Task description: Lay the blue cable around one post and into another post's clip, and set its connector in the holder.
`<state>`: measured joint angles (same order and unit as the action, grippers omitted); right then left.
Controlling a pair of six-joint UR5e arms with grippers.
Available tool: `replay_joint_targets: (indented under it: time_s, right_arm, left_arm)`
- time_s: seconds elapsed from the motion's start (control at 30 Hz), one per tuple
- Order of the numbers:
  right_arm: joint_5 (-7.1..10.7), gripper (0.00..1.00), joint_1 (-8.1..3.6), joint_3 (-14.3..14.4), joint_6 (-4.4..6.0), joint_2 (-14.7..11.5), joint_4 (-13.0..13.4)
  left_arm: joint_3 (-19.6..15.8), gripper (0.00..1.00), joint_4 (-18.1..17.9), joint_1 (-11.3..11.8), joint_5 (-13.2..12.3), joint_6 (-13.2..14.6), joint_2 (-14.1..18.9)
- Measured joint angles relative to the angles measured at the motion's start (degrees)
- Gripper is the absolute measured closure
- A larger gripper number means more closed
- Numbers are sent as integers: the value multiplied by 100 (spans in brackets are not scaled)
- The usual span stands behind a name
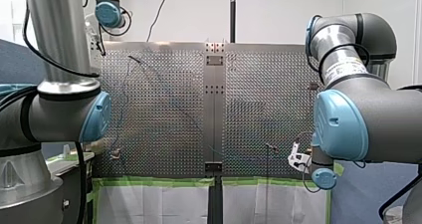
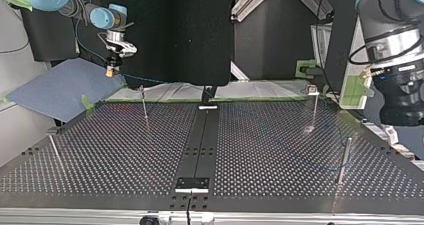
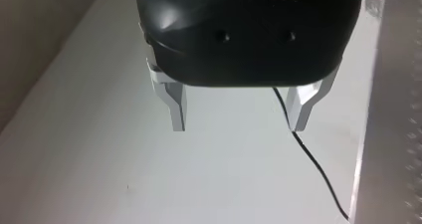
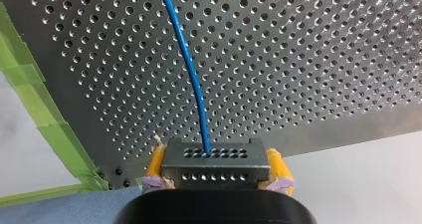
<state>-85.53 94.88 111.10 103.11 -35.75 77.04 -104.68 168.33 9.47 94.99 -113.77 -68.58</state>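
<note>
In the front view the perforated worktop (image 1: 164, 114) stretches away between my left arm (image 1: 59, 109) and my right arm (image 1: 358, 119), with green tape (image 1: 159, 182) along its near edge. In the top view my right end effector (image 2: 111, 70) hangs just past the worktop's far edge at the view's left, and the blue cable (image 2: 145, 79) runs from it toward the middle. A thin post (image 2: 144, 105) stands near it and a second post (image 2: 314, 107) toward the right. In the left wrist view my left end effector (image 3: 239, 122) has its metal fingers (image 3: 176, 107) spread wide with nothing between them, over a pale surface; a thin dark wire (image 3: 318, 169) passes one fingertip. In the right wrist view the yellow pads (image 4: 278, 167) are clamped on the dark connector (image 4: 215, 163), from which the blue cable arcs out over the worktop's holes.
</note>
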Motion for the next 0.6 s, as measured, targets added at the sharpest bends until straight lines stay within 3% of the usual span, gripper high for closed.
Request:
replay_joint_targets:
  time_s: [0.13,0.37,0.6]
  right_arm:
    - [0,100,0,-2,5,0,3]
    - [39,100,1,-4,2,0,3]
    - [58,100,0,-4,10,1,2]
  left_arm:
    - [173,0,173,-27,-173,173,35]
    - [496,0,497,-146,-491,497,-231]
    - [651,0,851,-329,-517,849,-581]
